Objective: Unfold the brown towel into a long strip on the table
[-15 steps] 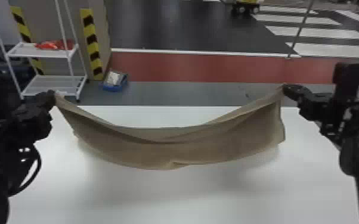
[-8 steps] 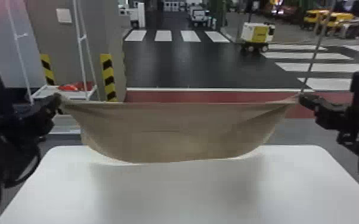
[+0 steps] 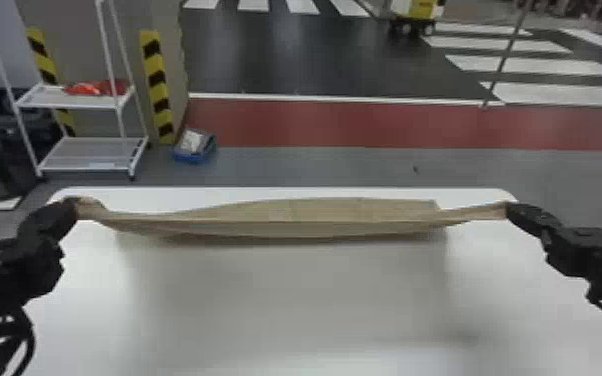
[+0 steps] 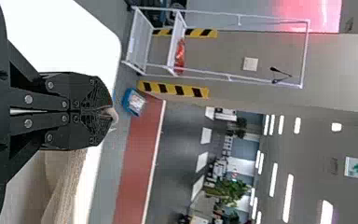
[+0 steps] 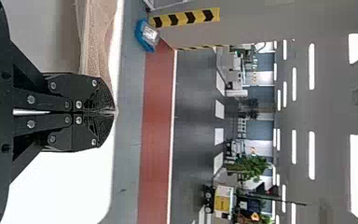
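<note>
Left gripper: closed on one end of the brown towel, out by the table's far left corner. Right gripper: closed on the other end, by the far right corner. Towel is spanned between the two, long and narrow side to side, over the far part of the white table. Ends bunch to narrow necks at the fingertips; middle is wider, with a crease running lengthwise. Dark shadow on the tabletop just under its near edge; can't tell if the underside touches.

Left wrist view: left gripper has its fingers together, a bit of cloth poking past the tips. Right wrist view: right gripper also has its fingers together, cloth running off to one side.

Beyond the table: white rack with something red on its upper shelf, blue box on the floor beside it.
</note>
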Tool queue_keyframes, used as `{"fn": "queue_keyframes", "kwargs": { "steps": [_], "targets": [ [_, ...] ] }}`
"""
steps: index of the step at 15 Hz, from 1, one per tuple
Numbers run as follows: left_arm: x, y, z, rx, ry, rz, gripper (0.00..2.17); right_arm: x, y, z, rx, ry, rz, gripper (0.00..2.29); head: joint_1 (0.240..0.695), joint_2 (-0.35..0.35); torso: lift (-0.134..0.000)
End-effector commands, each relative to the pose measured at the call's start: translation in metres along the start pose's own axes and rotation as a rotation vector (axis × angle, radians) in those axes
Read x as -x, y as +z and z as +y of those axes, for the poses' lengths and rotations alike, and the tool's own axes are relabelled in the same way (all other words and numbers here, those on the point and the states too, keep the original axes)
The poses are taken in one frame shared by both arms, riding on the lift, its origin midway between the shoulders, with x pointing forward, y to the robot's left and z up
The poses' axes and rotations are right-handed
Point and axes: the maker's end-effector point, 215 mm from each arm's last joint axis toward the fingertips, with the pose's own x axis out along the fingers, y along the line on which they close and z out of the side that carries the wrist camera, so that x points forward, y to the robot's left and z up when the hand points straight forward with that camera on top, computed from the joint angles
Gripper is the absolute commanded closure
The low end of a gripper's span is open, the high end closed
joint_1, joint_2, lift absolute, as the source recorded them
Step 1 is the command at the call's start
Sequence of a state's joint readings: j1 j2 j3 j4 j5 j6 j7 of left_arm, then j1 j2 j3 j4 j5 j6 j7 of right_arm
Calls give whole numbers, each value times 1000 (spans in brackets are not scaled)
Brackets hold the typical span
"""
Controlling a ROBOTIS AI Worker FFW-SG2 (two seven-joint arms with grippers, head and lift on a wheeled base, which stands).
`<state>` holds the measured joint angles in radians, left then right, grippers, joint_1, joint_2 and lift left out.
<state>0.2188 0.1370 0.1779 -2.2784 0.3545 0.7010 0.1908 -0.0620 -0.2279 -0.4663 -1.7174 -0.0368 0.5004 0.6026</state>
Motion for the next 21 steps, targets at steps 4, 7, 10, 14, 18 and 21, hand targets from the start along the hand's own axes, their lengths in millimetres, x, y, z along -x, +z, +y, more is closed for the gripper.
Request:
{"fn": "queue_keyframes", "kwargs": {
  "steps": [4, 7, 10, 14, 18, 21],
  "targets": [
    [87, -45, 2, -76, 139, 68, 1733, 97, -69, -26, 10, 20, 84, 1649, 695, -161, -117],
    [114, -58, -4, -171, 212, 102, 1733, 137, -86, -40, -48, 33, 89, 1649, 695, -218, -117],
    [116, -65, -6, -195, 213, 143, 1730, 139, -81, -42, -44, 34, 97, 1649, 695, -284, -117],
    [87, -94, 7, -275, 251, 277, 1727, 68, -83, -17, -63, 36, 218, 1649, 695, -272, -117],
    [35, -113, 26, -306, 301, 356, 1669, -3, -73, -9, -53, 14, 305, 1649, 695, -197, -117],
    [6, -116, 30, -305, 314, 384, 1673, -34, -67, 5, -67, 35, 336, 1649, 695, -137, -117]
  ]
}}
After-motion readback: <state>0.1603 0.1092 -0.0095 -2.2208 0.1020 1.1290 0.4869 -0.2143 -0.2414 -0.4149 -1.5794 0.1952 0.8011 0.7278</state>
